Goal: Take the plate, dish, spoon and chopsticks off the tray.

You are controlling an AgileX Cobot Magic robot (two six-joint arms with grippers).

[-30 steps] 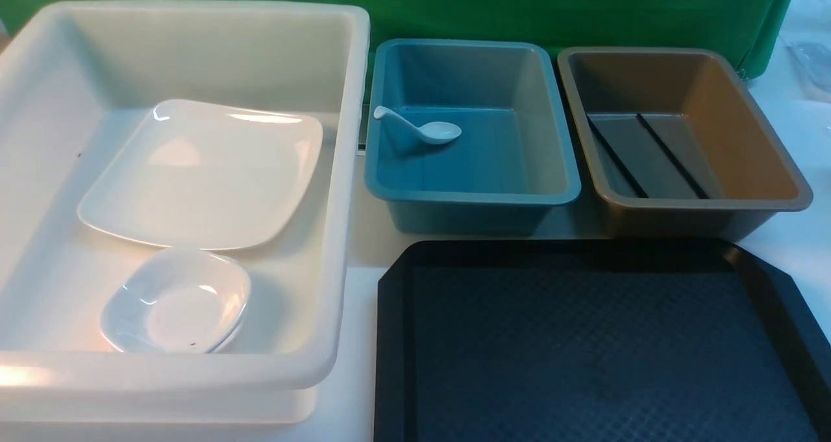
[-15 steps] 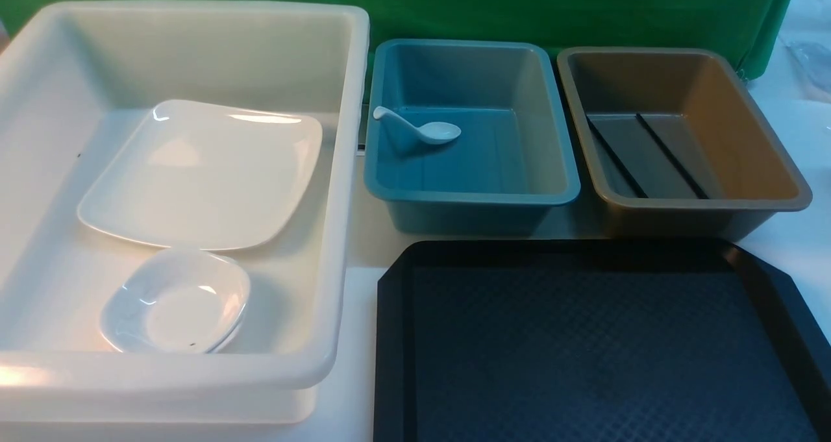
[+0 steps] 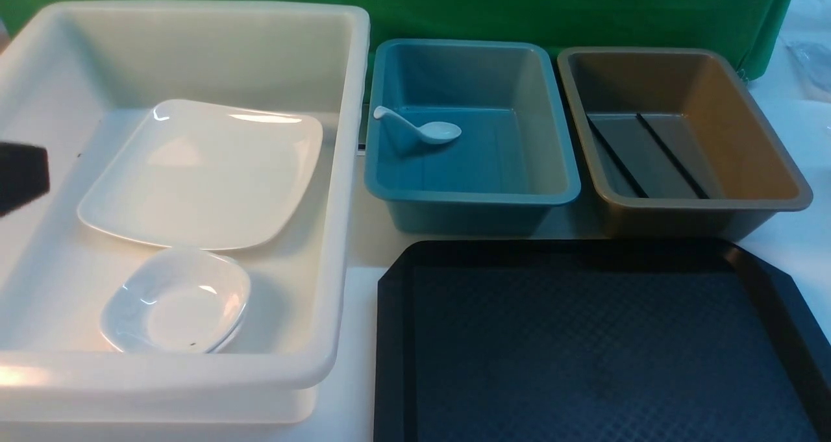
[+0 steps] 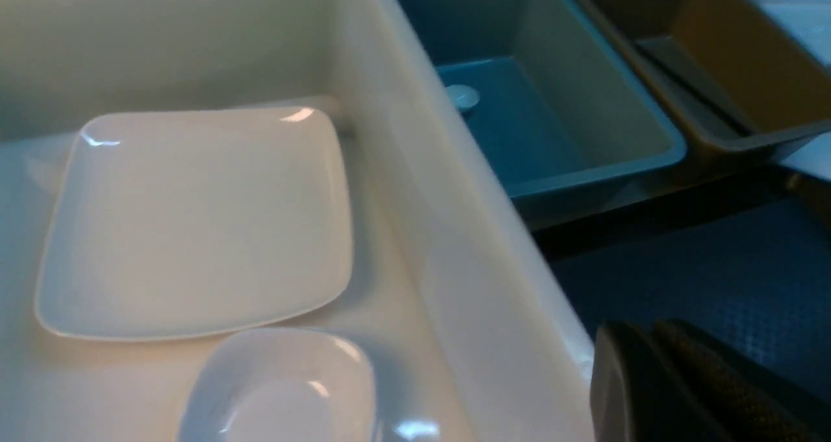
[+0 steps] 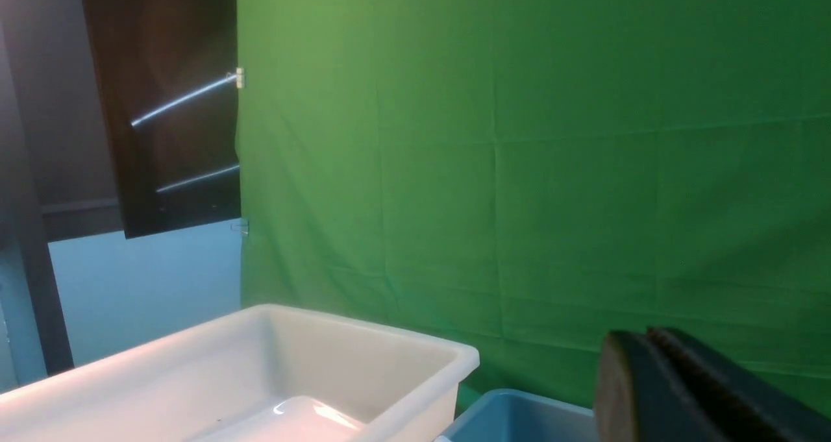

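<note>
Beside the white tub, at its left wall, a dark piece of the left arm pokes into the front view; its wrist view shows the left gripper with fingers pressed together, holding nothing, hovering above the tub's left wall. The right gripper is raised and aimed at the green backdrop, its fingers likewise together and empty. Inside the tub lies the plate, flat on the floor, with the small dish just in front of it, their edges close or touching. To the tub's right, the blue tub holds the spoon, and beyond that the brown tub holds the chopsticks. Right of the tub's front corner, the tray sits bare, so the clearing looks finished. The remaining risk seems to be the left arm: sinking or swinging low, it could clip the rim or knock the plate against the dish.
</note>
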